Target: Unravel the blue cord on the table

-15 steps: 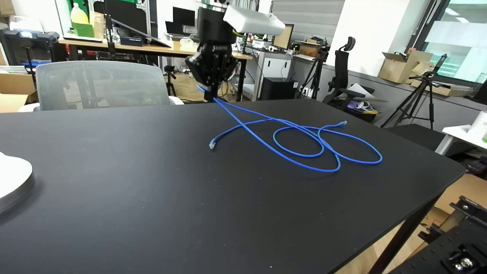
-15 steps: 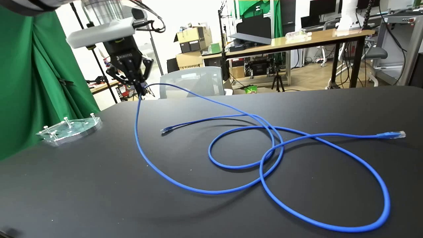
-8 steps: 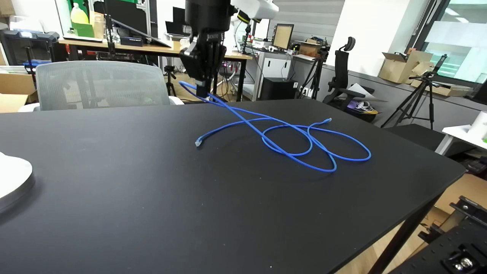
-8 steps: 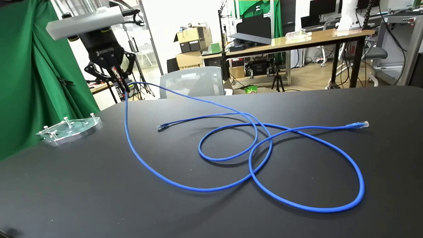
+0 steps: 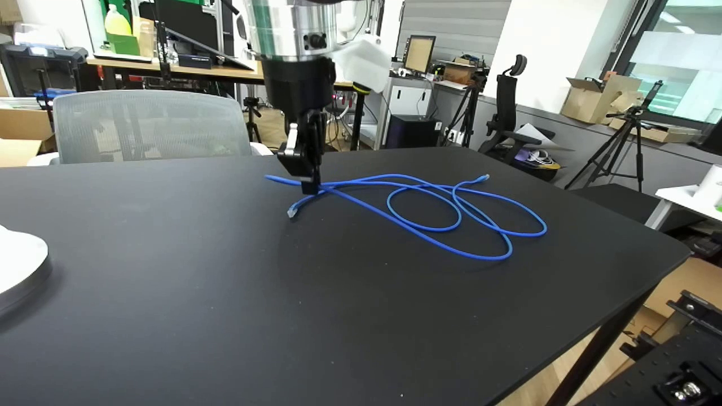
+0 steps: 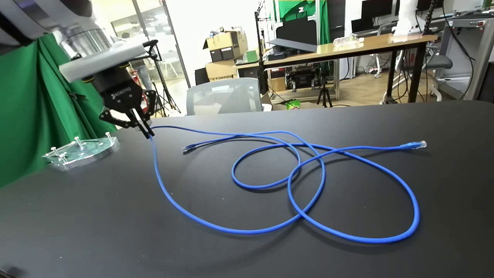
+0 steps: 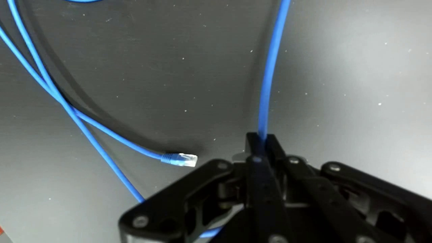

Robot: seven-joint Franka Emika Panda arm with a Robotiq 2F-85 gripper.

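Note:
The blue cord [image 5: 485, 257] lies in overlapping loops on the black table [image 5: 282, 316]; it also shows in an exterior view [image 6: 247, 231] and the wrist view [image 7: 270, 67]. My gripper [image 5: 309, 189] is shut on a stretch of the cord, low over the table near its far side; its fingertips also show in an exterior view [image 6: 148, 136] and the wrist view [image 7: 262, 136]. One connector tip [image 7: 179, 159] lies on the table close to the fingers. The other connector tip [image 6: 415, 145] lies beyond the loops. Part of the cord is hidden behind the gripper in the wrist view.
A clear plate with upright bolts [image 6: 79, 152] sits on the table beside the green curtain [image 6: 19, 96]. A white rounded object [image 5: 22, 262] stands at the table's left edge in an exterior view. A mesh chair [image 5: 152, 124] stands behind the table.
My gripper first drew the cord leftward in both exterior views, shifting its loops and tips. In the last half second it has come down toward the table, still holding the cord.

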